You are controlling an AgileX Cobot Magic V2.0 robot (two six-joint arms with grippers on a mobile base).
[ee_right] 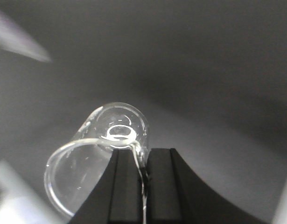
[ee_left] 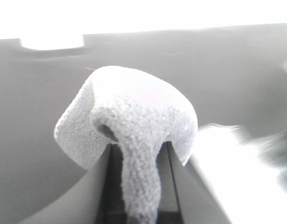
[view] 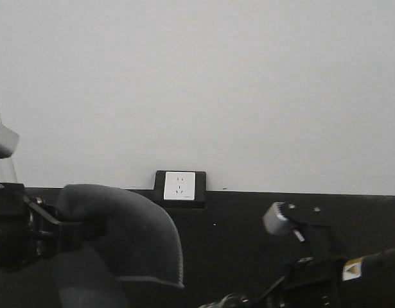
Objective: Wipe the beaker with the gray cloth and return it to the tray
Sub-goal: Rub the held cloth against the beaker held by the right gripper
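Observation:
The gray cloth hangs in a thick fold at the lower left of the front view. My left gripper is shut on it from the left. In the left wrist view the cloth looks pale and bulges over the gripper, with a strip pinched between both fingers. The clear glass beaker lies tilted in the right wrist view, mouth toward the lower left. My right gripper is shut on its thin wall at the rim. The tray is out of view.
A white wall with a socket fills the front view above a dark lower band. My right arm sits at the lower right. A blurred glassy shape shows at the left edge.

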